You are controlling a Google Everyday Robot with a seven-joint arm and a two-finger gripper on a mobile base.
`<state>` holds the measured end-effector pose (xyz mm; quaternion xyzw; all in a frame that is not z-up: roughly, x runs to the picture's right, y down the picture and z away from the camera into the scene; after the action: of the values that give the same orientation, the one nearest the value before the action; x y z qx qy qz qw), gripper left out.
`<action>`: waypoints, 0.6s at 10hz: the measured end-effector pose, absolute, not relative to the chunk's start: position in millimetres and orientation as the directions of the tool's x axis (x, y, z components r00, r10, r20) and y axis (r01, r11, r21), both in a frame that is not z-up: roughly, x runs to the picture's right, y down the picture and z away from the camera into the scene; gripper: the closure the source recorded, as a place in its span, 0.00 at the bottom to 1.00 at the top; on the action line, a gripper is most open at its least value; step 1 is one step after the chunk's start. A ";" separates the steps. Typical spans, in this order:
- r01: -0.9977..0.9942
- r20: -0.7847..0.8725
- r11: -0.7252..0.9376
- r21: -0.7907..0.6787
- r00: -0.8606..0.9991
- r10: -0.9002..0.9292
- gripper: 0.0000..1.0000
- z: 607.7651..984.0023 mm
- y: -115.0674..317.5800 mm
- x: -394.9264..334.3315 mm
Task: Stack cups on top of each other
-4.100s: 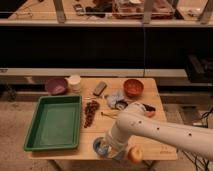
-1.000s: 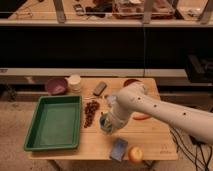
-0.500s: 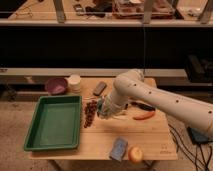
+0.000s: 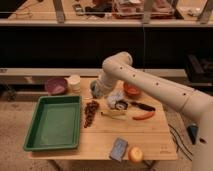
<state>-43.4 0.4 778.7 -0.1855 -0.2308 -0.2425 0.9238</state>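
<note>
Camera view, near the table's back edge: we see the white arm's gripper (image 4: 95, 90) high over the wood, just right of the squat cream-white cup (image 4: 74, 82).
Fingers: a small bluish round shape sits at the gripper tip, which we judge to be the light blue cup (image 4: 94, 89); the fingers are clamped on it.
Key relation: the cream-white cup lies at about 9 o'clock from the gripper, close by, upright, mouth up.
Neighbour: the wide purple bowl (image 4: 55, 85) sits just beyond that cup, again toward 9 o'clock.
Other side: the orange bowl (image 4: 132, 90) lies at 3 o'clock, partly behind the arm.
Room: the green plastic tray (image 4: 30, 130) fills 7 o'clock; dark clutter lies at 5 o'clock.
Dark silvery cup: it lies at about 4 o'clock from the gripper.
Judgement: a short leftward carry, then straight down.
</note>
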 end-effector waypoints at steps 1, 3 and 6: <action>0.535 0.507 0.816 -0.219 0.777 -0.374 1.00 783.1 -13.9 -56.5; 0.551 0.518 0.812 -0.192 0.759 -0.393 1.00 793.4 -45.7 -86.9; 0.564 0.533 0.807 -0.176 0.744 -0.404 1.00 797.3 -62.3 -101.8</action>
<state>-101.8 -62.3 797.3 -0.1654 -0.2424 -0.2634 0.9190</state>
